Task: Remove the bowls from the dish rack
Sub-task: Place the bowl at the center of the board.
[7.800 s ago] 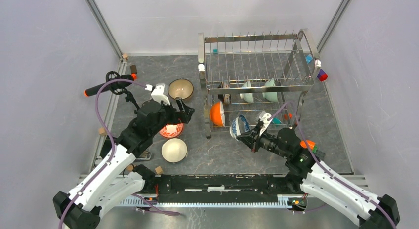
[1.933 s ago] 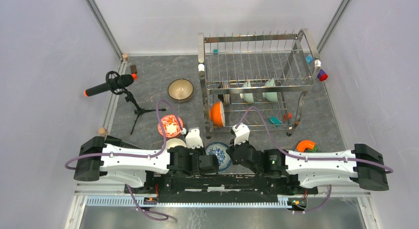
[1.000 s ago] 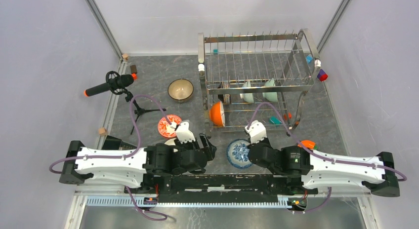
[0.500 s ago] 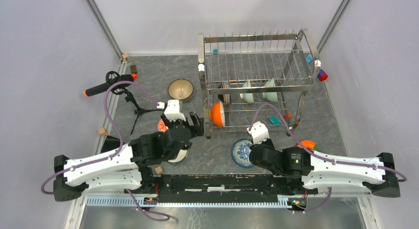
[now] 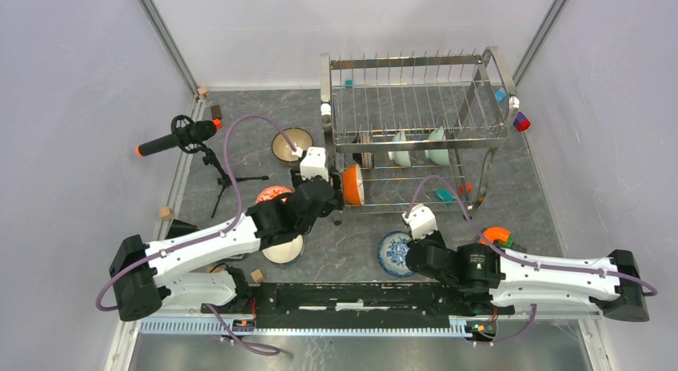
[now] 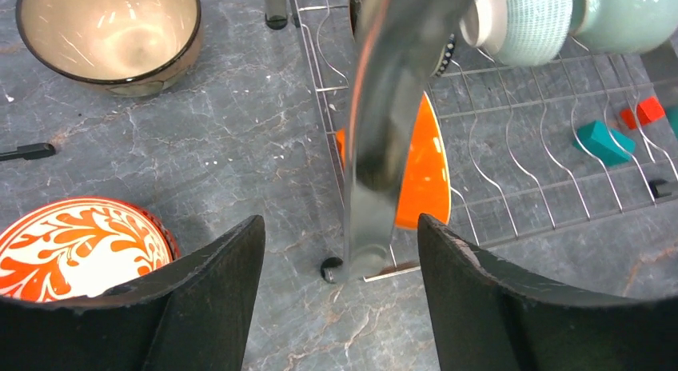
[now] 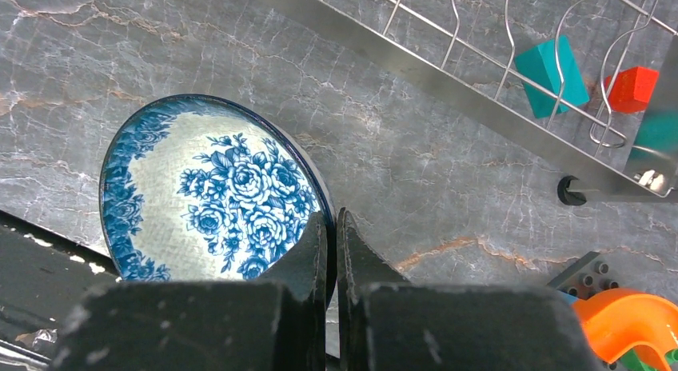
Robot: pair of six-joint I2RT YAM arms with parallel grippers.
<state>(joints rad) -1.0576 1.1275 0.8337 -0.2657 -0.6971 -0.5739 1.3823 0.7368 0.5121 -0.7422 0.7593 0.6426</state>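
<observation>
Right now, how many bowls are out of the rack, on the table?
4. Tan bowl left of the dish rack; red-patterned bowl nearer the bases; white bowl nearer still, partly under the left arm; blue-and-white bowl in front of the rack. The arms could hide more.

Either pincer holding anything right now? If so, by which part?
Right pincer is shut on the blue-and-white bowl, pinching it by the rim. Left pincer is open and holds nothing.

3 bowls left of dish rack
</observation>
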